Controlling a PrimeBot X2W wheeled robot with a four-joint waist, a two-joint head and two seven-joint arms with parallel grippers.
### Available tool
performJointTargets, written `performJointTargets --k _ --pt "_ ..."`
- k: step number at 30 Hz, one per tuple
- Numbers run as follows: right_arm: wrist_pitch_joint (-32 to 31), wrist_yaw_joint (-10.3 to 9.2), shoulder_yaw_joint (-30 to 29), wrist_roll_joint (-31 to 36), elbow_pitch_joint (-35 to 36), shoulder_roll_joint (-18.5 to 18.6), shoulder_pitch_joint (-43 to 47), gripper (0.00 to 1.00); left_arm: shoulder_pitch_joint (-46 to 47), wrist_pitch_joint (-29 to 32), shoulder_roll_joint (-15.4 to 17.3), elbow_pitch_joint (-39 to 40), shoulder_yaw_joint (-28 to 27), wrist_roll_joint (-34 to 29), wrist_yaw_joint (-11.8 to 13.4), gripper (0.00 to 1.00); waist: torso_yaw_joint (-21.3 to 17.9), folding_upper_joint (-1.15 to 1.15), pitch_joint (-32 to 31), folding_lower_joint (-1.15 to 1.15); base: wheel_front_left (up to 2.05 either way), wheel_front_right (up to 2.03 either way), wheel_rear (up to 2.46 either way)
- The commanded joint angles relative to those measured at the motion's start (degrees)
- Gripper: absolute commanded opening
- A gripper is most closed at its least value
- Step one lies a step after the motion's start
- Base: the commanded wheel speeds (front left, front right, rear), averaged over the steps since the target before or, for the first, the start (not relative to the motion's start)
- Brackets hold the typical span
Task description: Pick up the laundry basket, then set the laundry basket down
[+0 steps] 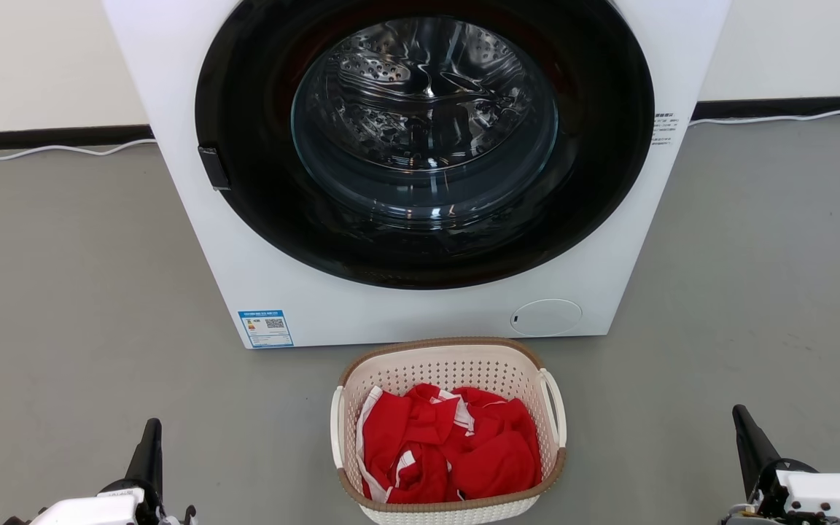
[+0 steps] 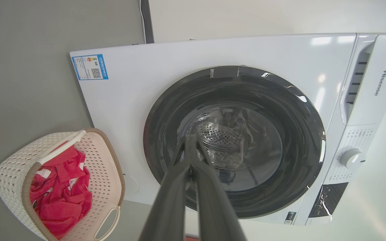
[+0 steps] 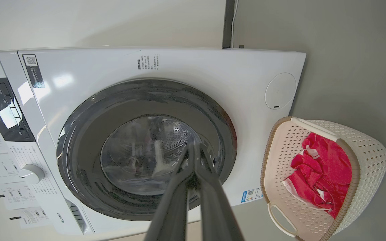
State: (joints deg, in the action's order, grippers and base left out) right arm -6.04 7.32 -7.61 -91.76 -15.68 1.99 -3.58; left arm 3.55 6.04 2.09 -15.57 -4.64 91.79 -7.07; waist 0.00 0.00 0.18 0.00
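White front-loading washing machine [image 1: 420, 168] with a dark round glass door, on grey floor [image 1: 63, 328]; white cable [image 1: 55, 149] along the wall base. Just in front of it on the floor: small cream-white perforated plastic laundry basket [image 1: 449, 368], brown woven-look rim, white side handles, holding crumpled red-and-white cloth [image 1: 456, 445]. Left gripper [image 1: 150, 437] and right gripper [image 1: 748, 434] flank it, apart from it, fingers pressed together, empty.

One washer [image 1: 245, 277]. In front of it: one basket [image 1: 449, 364], one red cloth heap [image 1: 464, 452], two grippers: left gripper [image 1: 152, 430], right gripper [image 1: 741, 415].
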Motion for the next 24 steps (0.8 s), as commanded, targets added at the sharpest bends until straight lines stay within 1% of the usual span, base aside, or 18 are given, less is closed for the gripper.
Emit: performJointTargets --k 1,24 --pt "-0.43 0.17 1.11 -0.43 1.66 0.88 -2.6 0.0 2.64 0.43 0.78 1.55 -1.85 0.4 -0.42 0.0 0.0 0.0 0.0 0.0 0.0 0.0 0.0" --pt "-0.43 0.17 1.11 -0.43 1.66 0.88 -2.6 0.0 2.64 0.43 0.78 1.55 -1.85 0.4 -0.42 0.0 0.0 0.0 0.0 0.0 0.0 0.0 0.0"
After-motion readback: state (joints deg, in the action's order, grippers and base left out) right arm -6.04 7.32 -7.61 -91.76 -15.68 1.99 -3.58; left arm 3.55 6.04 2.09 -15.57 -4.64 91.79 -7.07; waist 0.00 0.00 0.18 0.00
